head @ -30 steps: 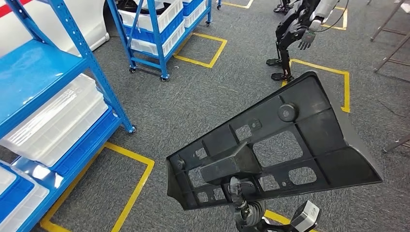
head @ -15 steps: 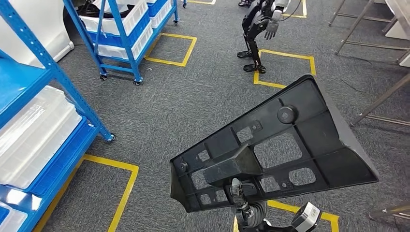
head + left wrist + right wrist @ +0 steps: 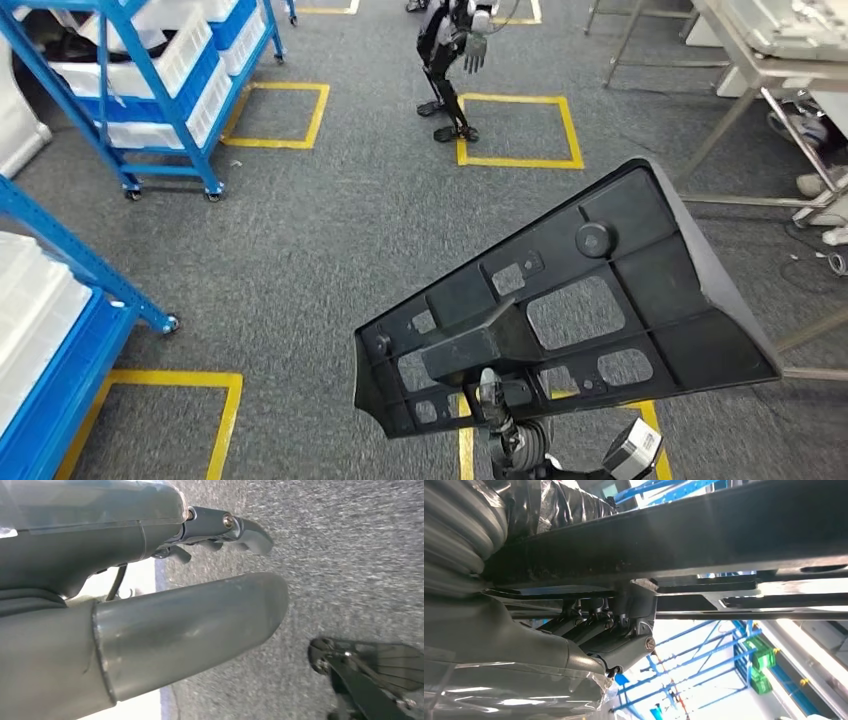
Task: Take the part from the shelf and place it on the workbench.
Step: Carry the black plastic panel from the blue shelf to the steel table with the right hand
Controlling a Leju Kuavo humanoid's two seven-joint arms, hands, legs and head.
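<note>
A large black plastic part (image 3: 600, 290), wedge-shaped with ribs and cut-outs, is held up in front of me in the head view. My right hand (image 3: 497, 405) grips it from below at its lower edge. The right wrist view shows that hand (image 3: 609, 630) with its fingers clamped on a flange of the part (image 3: 704, 540). Beside my body hangs my left hand (image 3: 150, 595), holding nothing, its thumb and fingers apart above the grey carpet. A steel workbench (image 3: 760, 55) stands at the far right.
The blue shelf (image 3: 70, 260) with white bins is at the left edge, and a blue wheeled rack (image 3: 150, 70) stands behind it. Another humanoid robot (image 3: 450, 50) stands ahead at the left edge of a yellow floor box. Steel table legs (image 3: 810, 330) cross the right side.
The whole view has swung to the right: the shelves slid off to the left and the workbench came in at the right. The part stays in my right hand as before.
</note>
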